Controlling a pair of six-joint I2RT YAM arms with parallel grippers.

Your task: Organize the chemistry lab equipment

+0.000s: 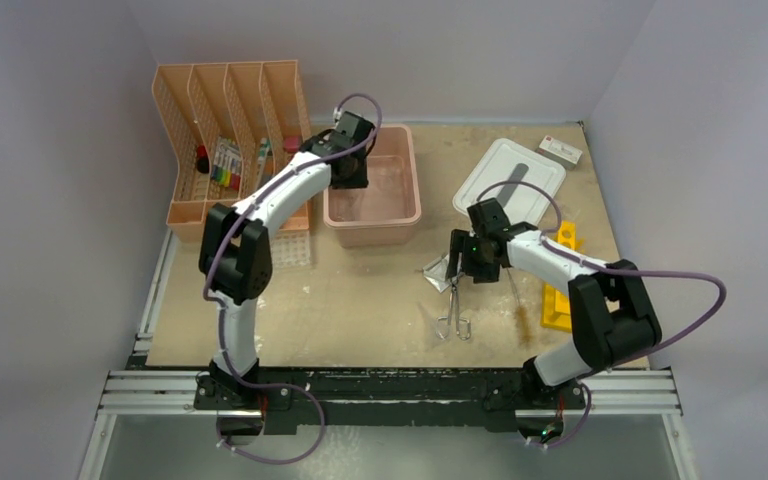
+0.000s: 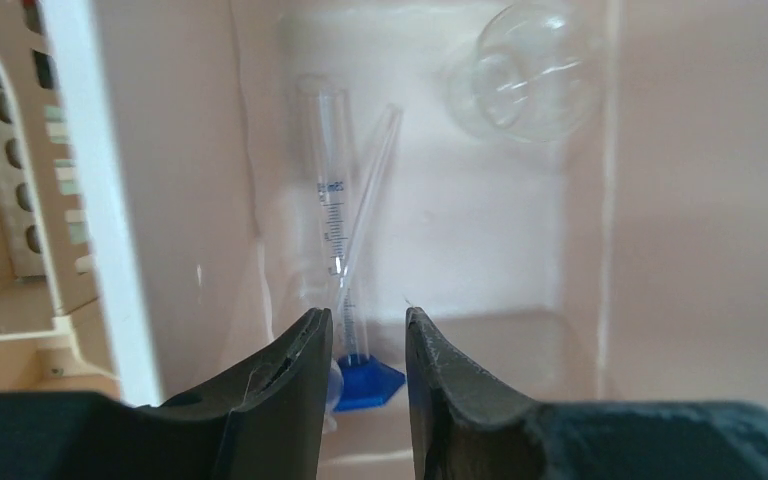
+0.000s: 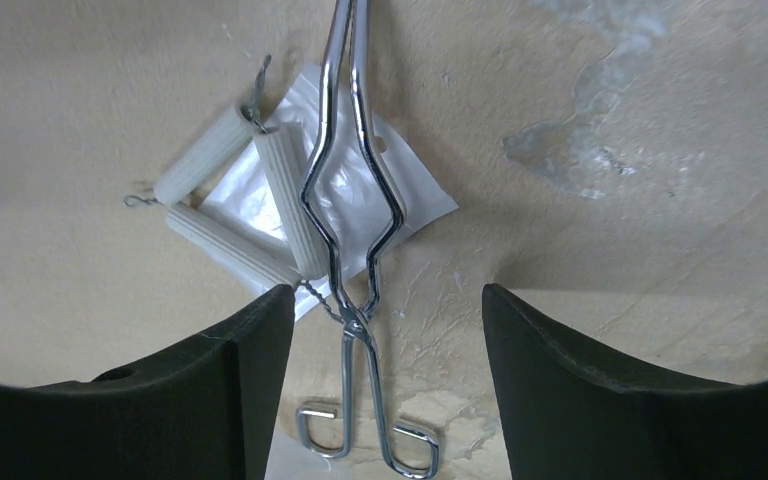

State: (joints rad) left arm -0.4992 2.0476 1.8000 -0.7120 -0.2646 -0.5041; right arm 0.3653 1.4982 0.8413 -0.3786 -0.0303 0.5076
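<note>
My left gripper (image 2: 365,315) hangs open inside the pink bin (image 2: 700,200), with nothing between its fingers. On the bin floor below it lie a clear graduated tube (image 2: 332,200) with a blue base (image 2: 368,380), a thin clear rod (image 2: 375,170) and a round glass flask (image 2: 530,70). My right gripper (image 3: 387,292) is open wide just above the metal tongs (image 3: 354,318). The tongs rest across a small clear bag (image 3: 415,195) and a wire triangle with white tubes (image 3: 280,205). In the top view the left gripper (image 1: 348,175) is at the bin and the right gripper (image 1: 455,268) is over the tongs (image 1: 453,312).
A peach slotted organizer (image 1: 225,130) stands at the back left, with a clear multi-hole tray (image 1: 293,248) in front of it. The white lid (image 1: 510,180) and a small white box (image 1: 560,150) lie at the back right. A yellow holed rack (image 1: 560,290) sits by the right arm.
</note>
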